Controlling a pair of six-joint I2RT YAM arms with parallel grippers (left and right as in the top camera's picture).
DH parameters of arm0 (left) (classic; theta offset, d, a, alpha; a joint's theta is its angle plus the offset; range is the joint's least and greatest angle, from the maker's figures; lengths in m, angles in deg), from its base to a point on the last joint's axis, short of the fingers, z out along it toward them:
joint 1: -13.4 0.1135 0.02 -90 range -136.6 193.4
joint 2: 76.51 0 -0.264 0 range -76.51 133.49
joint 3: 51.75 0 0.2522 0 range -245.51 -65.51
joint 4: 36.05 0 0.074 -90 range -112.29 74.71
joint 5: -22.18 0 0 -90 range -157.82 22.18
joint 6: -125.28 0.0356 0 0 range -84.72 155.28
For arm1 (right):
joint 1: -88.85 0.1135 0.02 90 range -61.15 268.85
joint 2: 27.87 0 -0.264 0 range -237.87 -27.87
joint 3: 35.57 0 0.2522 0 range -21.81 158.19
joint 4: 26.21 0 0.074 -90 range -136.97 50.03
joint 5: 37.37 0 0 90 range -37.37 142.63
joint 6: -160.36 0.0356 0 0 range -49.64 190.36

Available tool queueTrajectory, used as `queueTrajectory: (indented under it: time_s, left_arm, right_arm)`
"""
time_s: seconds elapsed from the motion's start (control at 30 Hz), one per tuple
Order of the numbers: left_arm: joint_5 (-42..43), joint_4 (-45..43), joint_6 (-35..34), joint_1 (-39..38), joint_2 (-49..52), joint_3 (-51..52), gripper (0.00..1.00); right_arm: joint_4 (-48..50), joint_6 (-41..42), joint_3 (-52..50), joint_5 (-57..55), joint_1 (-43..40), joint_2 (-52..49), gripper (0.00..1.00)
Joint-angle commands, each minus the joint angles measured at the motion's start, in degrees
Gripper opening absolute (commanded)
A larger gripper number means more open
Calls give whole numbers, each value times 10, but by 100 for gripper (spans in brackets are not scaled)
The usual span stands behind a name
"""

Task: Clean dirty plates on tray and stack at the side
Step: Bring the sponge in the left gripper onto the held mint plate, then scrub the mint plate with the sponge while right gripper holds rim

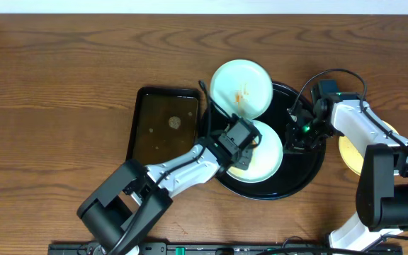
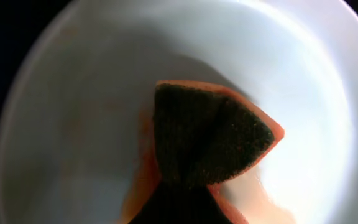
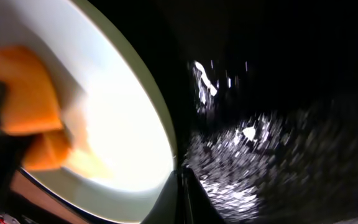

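A mint-white plate (image 1: 266,161) lies on the round black tray (image 1: 307,168). My left gripper (image 1: 245,142) is shut on an orange sponge with a dark scouring face (image 2: 210,134) and presses it on this plate (image 2: 291,68), with orange smears around the sponge. My right gripper (image 1: 290,139) sits at the plate's right rim, and its fingers (image 3: 185,183) are closed together on the rim (image 3: 166,134). The sponge also shows in the right wrist view (image 3: 27,93). A second mint-white plate with a sauce smear (image 1: 241,88) rests on the tray's far-left rim. A pale yellow plate (image 1: 351,152) lies on the wood at the right, partly under my right arm.
A rectangular black tray (image 1: 137,127) holding liquid and a small blob stands left of the round tray. Brown wood tabletop (image 1: 62,85) stretches to the left and the back. The wet tray floor (image 3: 278,155) glistens beside my right fingers.
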Motion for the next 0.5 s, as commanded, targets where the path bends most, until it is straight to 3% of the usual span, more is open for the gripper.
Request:
queueTrajectory:
  time_s: [0.0,0.47]
  left_arm:
    - [-50,14,-7,20,21,3,8]
    - [-50,34,-48,45,-56,-2,8]
  right_arm:
    - [-2,5,-1,-2,5,-3,2]
    - [-17,10,-1,-32,5,-3,4]
